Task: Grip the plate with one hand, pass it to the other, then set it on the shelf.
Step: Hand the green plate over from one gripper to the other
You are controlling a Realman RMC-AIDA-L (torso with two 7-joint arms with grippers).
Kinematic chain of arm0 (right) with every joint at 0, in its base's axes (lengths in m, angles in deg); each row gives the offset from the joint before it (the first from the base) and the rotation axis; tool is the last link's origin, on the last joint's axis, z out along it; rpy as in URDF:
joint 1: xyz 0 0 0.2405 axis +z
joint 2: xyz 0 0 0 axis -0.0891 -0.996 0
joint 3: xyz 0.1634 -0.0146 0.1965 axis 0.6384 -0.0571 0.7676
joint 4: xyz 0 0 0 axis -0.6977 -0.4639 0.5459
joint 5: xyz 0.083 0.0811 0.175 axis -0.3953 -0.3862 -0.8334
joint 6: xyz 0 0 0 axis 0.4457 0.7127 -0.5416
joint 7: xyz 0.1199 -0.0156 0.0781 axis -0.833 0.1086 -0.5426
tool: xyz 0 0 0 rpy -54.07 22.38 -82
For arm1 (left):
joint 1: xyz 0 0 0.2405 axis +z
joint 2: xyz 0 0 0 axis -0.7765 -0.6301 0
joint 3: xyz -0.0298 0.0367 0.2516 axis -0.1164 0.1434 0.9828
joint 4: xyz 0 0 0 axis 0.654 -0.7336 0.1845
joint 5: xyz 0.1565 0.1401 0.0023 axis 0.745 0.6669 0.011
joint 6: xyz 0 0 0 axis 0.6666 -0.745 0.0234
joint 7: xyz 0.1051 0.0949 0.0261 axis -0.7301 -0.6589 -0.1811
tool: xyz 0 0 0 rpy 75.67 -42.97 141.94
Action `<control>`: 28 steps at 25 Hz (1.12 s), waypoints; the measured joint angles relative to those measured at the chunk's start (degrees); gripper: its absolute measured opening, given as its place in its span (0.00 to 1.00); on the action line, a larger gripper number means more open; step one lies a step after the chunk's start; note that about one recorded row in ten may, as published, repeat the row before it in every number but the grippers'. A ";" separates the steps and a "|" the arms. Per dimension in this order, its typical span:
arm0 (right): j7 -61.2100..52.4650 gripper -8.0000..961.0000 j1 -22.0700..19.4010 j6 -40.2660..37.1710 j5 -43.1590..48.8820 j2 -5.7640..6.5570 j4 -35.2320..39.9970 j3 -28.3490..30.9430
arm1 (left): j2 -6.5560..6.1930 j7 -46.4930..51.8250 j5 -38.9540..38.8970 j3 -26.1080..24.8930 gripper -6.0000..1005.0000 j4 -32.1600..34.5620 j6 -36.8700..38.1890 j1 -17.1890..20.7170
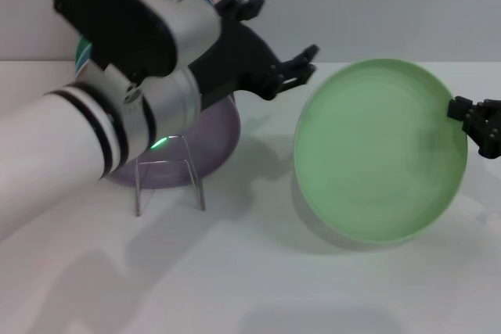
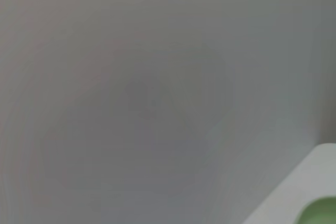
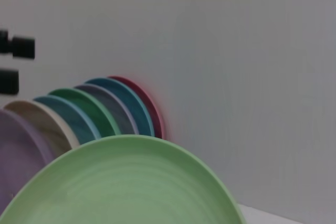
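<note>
The mint-green plate [image 1: 381,150] stands nearly upright above the table, its face towards the head camera. My right gripper [image 1: 470,124] is shut on its right rim and holds it up. My left gripper [image 1: 278,35] is open, reaching from the left, its fingertips just short of the plate's upper left rim and not touching it. The wire shelf [image 1: 168,181] stands on the table under my left arm. The plate also fills the bottom of the right wrist view [image 3: 131,182], and a sliver of it shows in the left wrist view [image 2: 320,212].
A lavender plate [image 1: 215,138] leans in the shelf behind the front loop. In the right wrist view [image 3: 21,150] it heads a row of several coloured plates [image 3: 105,111] standing in the shelf. A wall stands close behind. My left arm [image 1: 78,138] hides most of the shelf.
</note>
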 joint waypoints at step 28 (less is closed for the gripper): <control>10.78 0.01 1.30 3.47 -4.06 -0.04 2.68 -2.21 | 8.39 -28.52 -27.23 -19.66 0.83 9.35 -29.50 -9.56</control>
